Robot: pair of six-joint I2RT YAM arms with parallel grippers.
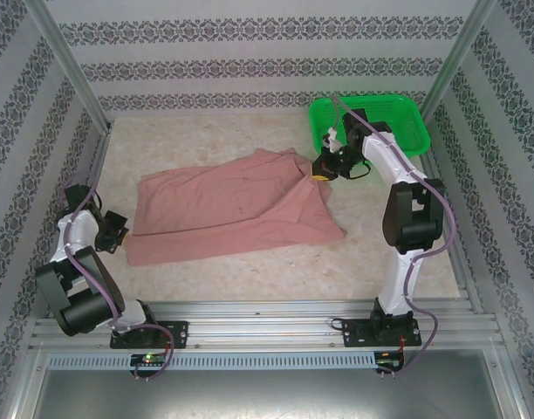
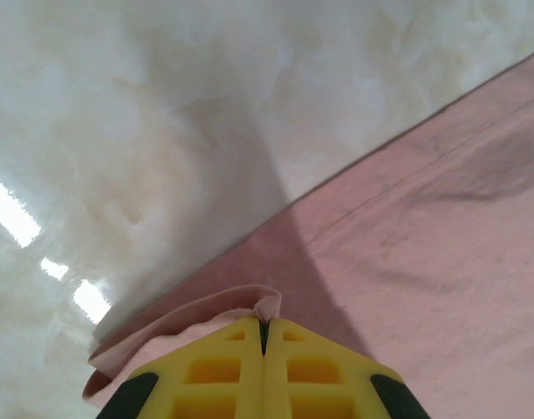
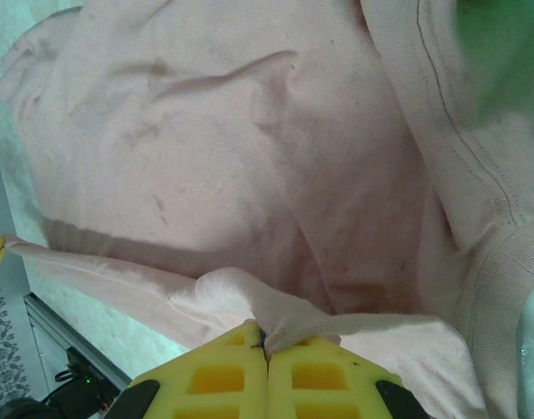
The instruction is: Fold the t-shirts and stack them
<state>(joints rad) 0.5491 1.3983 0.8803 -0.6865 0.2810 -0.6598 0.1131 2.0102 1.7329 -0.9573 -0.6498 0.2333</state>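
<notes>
1. We found the t-shirt (image 1: pixel 232 205) partly spread in the middle of the table (image 1: pixel 249 275). Its far right part was bunched up toward the green basket (image 1: pixel 411 131).
2. The left gripper (image 2: pixel 263 339) had its jaws closed tight on a thin fold at the shirt's left edge. Only a small lip of cloth poked out above the pads. We judged that with so little fabric pinched, a pull could slip it free.
3. The right gripper (image 3: pixel 265 342) had its jaws closed on a bunched ridge of cloth at the shirt's far right side, near the basket. It looked to us like more than one layer was caught. If so, a lift would drag both layers and the fold would come out lumpy.
4. The two grips sat well apart on opposite ends. We judged that uneven lifting, or pulling apart too hard, could draw the cloth taut and yank it out of the weaker pinch.
5. With the right grip so near the basket, a swing of lifted cloth could snag on its rim.
6. Wrinkles ran across the middle, and folding without flattening first would lock them in.
</notes>
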